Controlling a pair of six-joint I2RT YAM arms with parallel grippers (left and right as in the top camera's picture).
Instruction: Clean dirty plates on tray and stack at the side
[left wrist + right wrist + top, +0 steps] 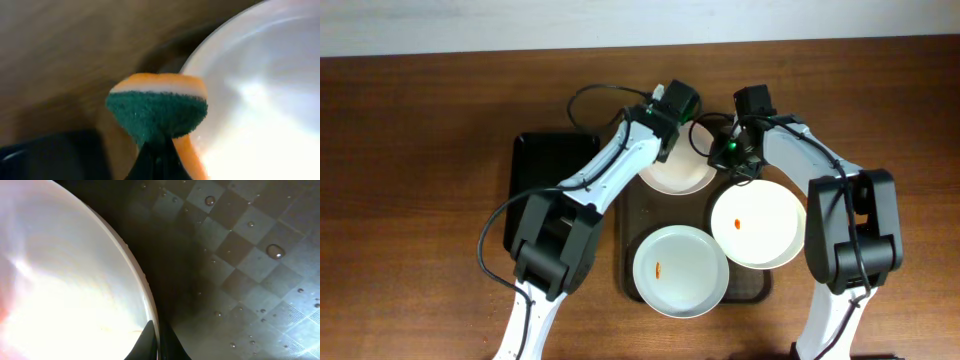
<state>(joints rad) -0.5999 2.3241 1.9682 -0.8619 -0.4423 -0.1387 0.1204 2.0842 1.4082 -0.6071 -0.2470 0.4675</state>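
The near plate [680, 270] is round and white, with a small orange smear left of its centre, and it reaches over the near rim of the tray [750, 283]. The right plate [757, 225] looks the same, with its smear near the middle, and it hangs over the tray's right side. The far plate [680, 175] lies at the far end of the tray, partly hidden under the left arm; the part I can see is plain white.

The left gripper [158, 152] is closed on an orange sponge [157, 107] with a green scrubbing face, just beside the far plate's rim. The right gripper [157, 337] pinches that plate's rim with its fingers nearly together.

The tray floor is dark and checkered, with water drops. A black sponge tray [545, 170] lies to the left on the brown wooden table [410, 200]. A pale wall [640, 20] is behind.
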